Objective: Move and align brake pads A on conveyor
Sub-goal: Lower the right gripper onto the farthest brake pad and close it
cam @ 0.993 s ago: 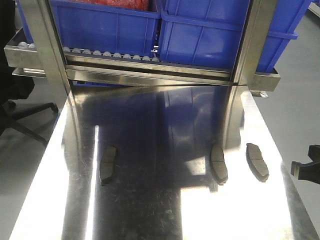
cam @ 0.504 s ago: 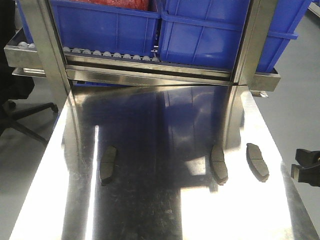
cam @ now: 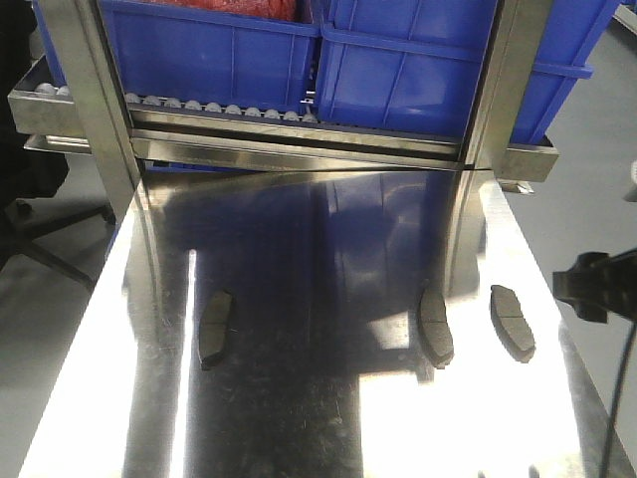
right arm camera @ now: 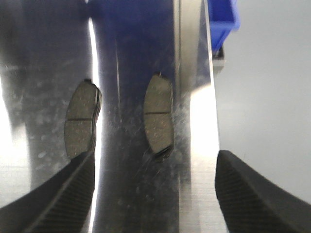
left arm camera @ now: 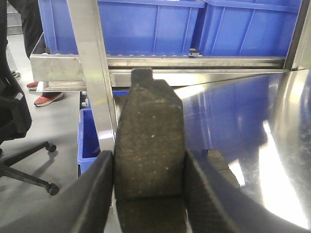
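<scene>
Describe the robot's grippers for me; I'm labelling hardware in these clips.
Both are black. The right gripper has broad, tapering fingers with a fine ribbed texture; from the front it shows as a dark blocky shape with a thin black cable below. The left gripper has matte black, rounded fingers. No markings are visible.

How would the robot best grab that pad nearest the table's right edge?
Probably from straight above, pinching its two long edges at the middle groove: the pad lies flat and is narrow across, and the open right hand is nearby.
</scene>
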